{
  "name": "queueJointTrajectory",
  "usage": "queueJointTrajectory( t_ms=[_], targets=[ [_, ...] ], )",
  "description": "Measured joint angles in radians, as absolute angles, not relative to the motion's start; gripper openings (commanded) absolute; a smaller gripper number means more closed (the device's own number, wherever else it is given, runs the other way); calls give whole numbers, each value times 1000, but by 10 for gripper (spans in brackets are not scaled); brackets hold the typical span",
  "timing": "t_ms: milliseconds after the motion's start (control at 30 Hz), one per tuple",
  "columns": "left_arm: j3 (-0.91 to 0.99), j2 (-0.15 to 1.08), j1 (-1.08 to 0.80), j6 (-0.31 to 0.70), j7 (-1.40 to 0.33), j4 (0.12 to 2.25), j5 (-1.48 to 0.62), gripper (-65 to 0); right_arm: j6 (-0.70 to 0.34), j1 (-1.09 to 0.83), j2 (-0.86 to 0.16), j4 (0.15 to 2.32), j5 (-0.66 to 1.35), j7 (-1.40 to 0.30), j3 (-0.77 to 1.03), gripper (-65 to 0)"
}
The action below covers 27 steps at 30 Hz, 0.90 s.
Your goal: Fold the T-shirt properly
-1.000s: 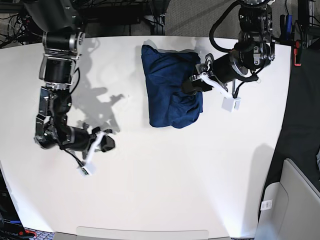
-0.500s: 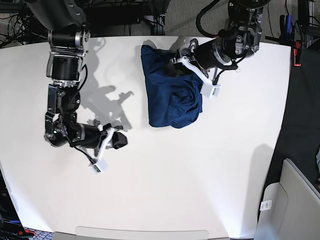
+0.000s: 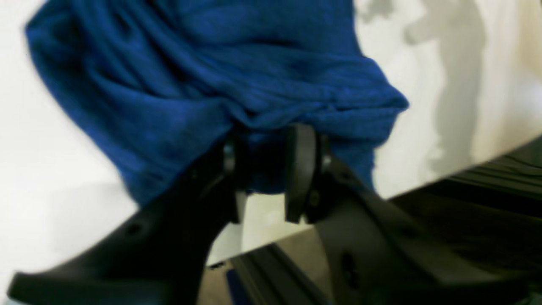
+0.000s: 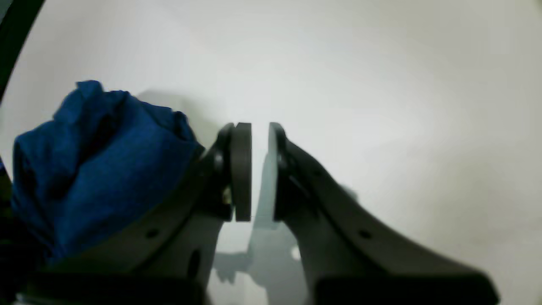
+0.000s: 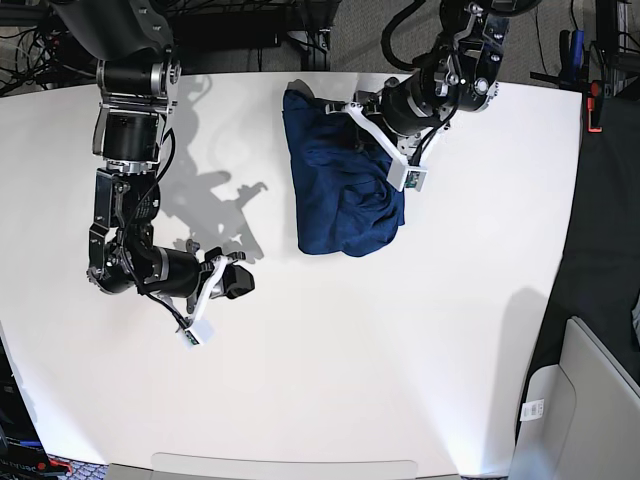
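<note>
Left arm swung up to the T-shirt [image 5: 340,185]'s far corner since before; fingers [image 3: 296,169] pinch soft, floppy fabric there, right gripper [image 4: 259,169] narrow, empty.

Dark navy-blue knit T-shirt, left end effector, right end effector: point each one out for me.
Dark navy-blue knit T-shirt [image 5: 335,195], base view, middle of the bunched cloth.
Left end effector [image 3: 266,169], left wrist view, between the fingertips at the cloth edge.
Right end effector [image 4: 259,169], right wrist view, gap between the fingertips.
</note>
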<state>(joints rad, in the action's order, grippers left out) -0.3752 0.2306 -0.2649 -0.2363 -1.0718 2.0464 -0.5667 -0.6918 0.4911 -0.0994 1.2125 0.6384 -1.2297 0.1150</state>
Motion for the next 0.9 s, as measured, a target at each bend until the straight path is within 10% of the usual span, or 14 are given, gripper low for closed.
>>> queueJointTrajectory(
  t_ms=[133, 900],
  targets=[
    [-375, 231, -266, -236, -1076, 2046, -502, -646, -692, 491, -97, 1213, 638, -1230, 115, -595],
    [-179, 250, -345, -236, -1017, 2042, -236, -648, -692, 491, -66, 1213, 642, -1229, 113, -595]
  ],
)
